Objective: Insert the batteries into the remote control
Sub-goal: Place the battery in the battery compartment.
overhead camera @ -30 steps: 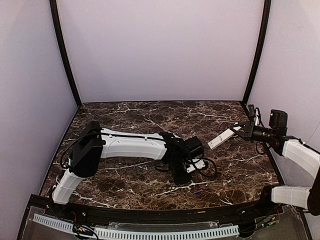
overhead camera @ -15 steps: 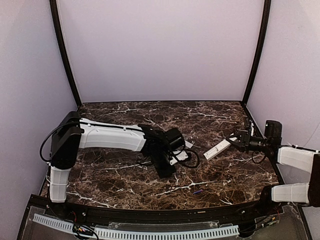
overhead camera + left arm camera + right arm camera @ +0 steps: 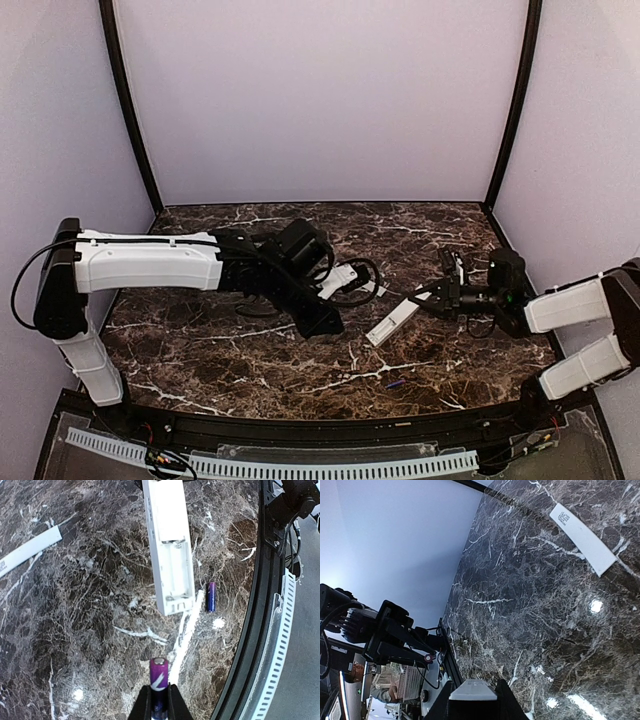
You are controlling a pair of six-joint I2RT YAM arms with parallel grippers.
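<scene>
My left gripper is shut on one purple-blue battery, whose silver tip sticks out past the fingers. In the top view the left gripper hovers left of the remote control. The remote control is a white bar with its empty battery bay facing up. My right gripper is shut on its far end, and the right wrist view shows that end clamped between the jaws. The other battery lies on the table beside the remote's near end, also visible from above.
The thin white cover piece lies flat on the marble, also seen in the right wrist view. The table's black front rail runs close to the loose battery. Side walls enclose the table.
The left arm has swung back and to the left, carrying the battery. The right arm has lowered and pushed the remote toward the table's middle, still well above the surface.
</scene>
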